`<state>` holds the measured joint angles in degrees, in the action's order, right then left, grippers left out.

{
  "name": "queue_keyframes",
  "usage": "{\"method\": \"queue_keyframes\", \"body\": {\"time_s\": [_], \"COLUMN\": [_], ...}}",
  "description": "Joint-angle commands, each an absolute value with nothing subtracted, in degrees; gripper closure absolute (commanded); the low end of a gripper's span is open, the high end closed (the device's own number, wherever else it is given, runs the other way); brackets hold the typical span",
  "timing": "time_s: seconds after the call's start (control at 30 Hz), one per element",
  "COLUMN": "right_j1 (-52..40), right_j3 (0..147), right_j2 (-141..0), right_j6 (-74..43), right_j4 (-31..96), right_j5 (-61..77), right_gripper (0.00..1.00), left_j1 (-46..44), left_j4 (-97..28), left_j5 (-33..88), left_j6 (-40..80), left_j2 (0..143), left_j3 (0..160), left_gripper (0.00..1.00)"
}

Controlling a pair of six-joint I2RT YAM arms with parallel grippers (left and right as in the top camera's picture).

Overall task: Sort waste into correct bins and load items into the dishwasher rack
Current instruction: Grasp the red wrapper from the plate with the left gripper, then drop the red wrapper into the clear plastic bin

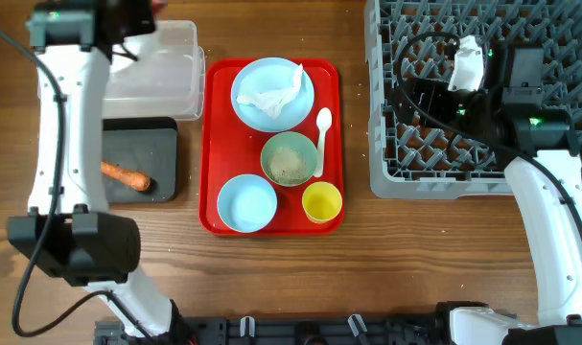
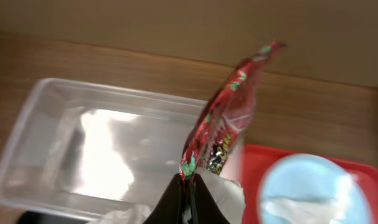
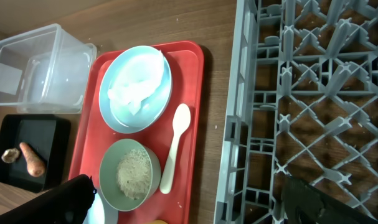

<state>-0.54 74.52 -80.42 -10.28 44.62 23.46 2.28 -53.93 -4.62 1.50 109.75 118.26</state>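
Red serving tray point(image 1: 214, 115) centre, carrot point(image 1: 126, 175) on black tray point(image 1: 161, 144) left, grey rack point(image 1: 391, 177) right

A red snack wrapper point(image 2: 231, 115) is held in my left gripper above the clear tub point(image 1: 171, 77) at eleven o'clock; an orange carrot point(image 1: 126, 175) lies in the black tray point(image 1: 142, 139) at nine.

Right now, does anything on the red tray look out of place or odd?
No dish is tipped. Two dishes hold waste: a crumpled white wrapper lies on the light blue plate, and white rice grains sit in the pale green bowl.
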Motion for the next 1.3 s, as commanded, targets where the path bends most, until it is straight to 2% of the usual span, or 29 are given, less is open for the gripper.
{"method": "queue_keyframes", "body": {"time_s": [0.0, 0.4, 0.43, 0.47, 0.5, 0.53, 0.57, 0.73, 0.83, 0.87, 1.0, 1.27], "right_j1": [-0.5, -0.4, -0.4, -0.4, -0.4, -0.4, -0.4, -0.4, -0.4, -0.4, -0.4, -0.4], "right_j3": [75.4, 75.4, 75.4, 75.4, 75.4, 75.4, 75.4, 75.4, 75.4, 75.4, 75.4, 75.4], "right_j2": [-80.5, -80.5, -80.5, -80.5, -80.5, -80.5, -80.5, -80.5, -80.5, -80.5, -80.5, -80.5], "right_j6": [-10.7, -10.6, -10.6, -10.6, -10.6, -10.5, -10.5, -10.5, -10.5, -10.5, -10.5, -10.5], "right_j4": [44.6, 44.7, 44.8, 44.9, 45.1, 45.2, 45.3, 45.5, 45.5, 45.5, 45.6, 46.2], "right_j5": [22.9, 22.9, 22.9, 22.9, 22.8, 22.8, 22.8, 22.8, 22.8, 22.8, 22.8, 22.6], "right_gripper": [0.00, 0.00, 0.00, 0.00, 0.00, 0.00, 0.00, 0.00, 0.00, 0.00, 0.00, 0.00], "left_j1": [5.8, 6.2, 6.2, 6.2, 6.3, 6.2, 6.2, 6.0, 2.8, 1.0, -9.6, -17.7], "left_j4": [-52.2, -54.6, -54.7, -54.9, -54.9, -54.8, -54.3, -48.8, -51.0, -51.8, -60.1, -60.2], "left_j5": [-7.1, -7.2, -7.2, -7.2, -7.2, -7.2, -7.2, -6.5, 11.6, 13.5, 12.6, 10.4], "left_j6": [-2.8, -16.3, -16.3, -16.3, -16.3, -16.3, -16.3, -8.6, -9.2, -10.5, -20.3, -21.1], "left_j2": [116.2, 121.3, 121.3, 121.3, 121.3, 121.3, 121.3, 120.3, 116.8, 116.0, 119.1, 132.2], "left_j3": [119.1, 119.1, 119.1, 119.1, 119.1, 119.1, 119.1, 120.3, 123.9, 123.8, 123.7, 123.7], "left_gripper": [0.96, 0.96, 0.92, 0.83, 0.56, 0.17, 0.00, 0.00, 0.00, 0.01, 0.01, 0.00]}}
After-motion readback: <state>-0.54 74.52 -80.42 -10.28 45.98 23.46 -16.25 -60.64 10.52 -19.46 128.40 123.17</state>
